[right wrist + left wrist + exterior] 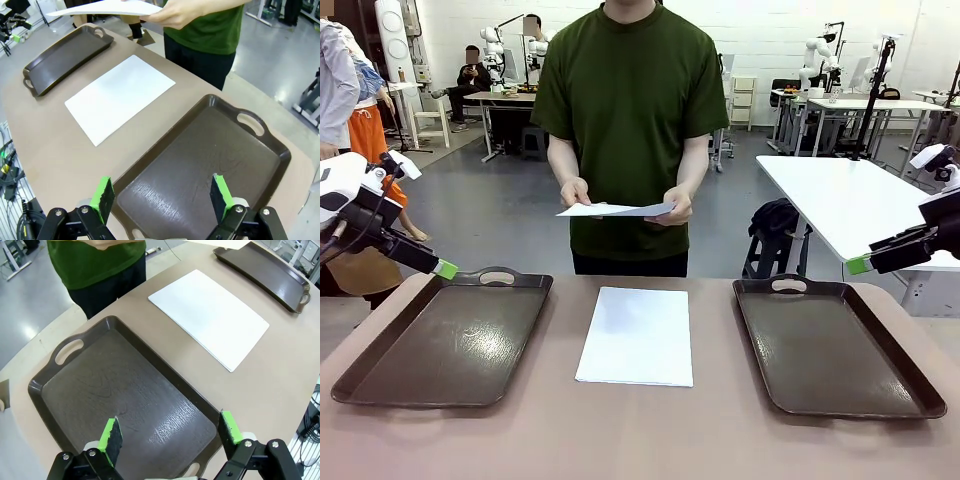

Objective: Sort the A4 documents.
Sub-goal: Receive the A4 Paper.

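A4 documents [636, 335] lie flat on the table [640, 440]. Beyond them a person holds one sheet [610, 210] in both hands. To their left, the left gripper [170, 432] is spread and empty over the left tray [440, 345]. To their right, the right gripper [162, 197] is spread and empty over the right tray [840, 350].

Surface finishes. The table [640, 440] has a smooth, matt tan top. The left tray [440, 345] and the right tray [840, 350] — dark brown, plastic-looking — show finely grained floors with a soft sheen and smoother rims. The A4 documents [637, 335] on the table are thin, matt white paper; the held sheet [610, 210] is the same paper, slightly bowed. The person's shirt [630, 90] is matt green cloth. On the left hand [170, 430] and the right hand [162, 195], matt black fingers [116, 440] carry dull green pads [106, 436].
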`<state>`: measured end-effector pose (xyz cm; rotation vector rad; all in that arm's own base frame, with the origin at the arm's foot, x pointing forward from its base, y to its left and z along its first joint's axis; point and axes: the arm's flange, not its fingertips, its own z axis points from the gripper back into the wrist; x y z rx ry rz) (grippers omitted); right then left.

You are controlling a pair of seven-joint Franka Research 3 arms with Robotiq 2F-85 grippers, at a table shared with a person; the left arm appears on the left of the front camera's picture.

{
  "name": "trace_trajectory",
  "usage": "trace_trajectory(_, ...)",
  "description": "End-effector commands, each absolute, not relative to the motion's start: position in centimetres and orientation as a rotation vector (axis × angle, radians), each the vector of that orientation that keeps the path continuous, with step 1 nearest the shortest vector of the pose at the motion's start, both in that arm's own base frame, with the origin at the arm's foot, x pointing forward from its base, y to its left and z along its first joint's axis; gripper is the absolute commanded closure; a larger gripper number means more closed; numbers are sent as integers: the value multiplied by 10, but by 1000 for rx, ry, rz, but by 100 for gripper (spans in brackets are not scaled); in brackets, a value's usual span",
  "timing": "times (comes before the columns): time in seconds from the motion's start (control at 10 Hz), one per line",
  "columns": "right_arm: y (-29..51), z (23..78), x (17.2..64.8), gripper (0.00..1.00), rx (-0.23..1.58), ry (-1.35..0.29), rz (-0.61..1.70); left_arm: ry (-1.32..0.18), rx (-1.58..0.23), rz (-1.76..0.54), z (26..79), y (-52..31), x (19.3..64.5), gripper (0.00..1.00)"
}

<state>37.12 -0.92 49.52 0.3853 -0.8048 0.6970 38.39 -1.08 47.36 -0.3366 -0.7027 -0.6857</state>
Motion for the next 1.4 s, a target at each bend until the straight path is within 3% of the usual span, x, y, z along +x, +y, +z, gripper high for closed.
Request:
trace_trajectory(0.0,-9,492,373,0,402,-804,701,-714,-339,-691,471,-9,386,0)
trace_trajectory(1.3,-9,492,373,0,402,-804,701,-714,-339,-691,471,-9,386,0)
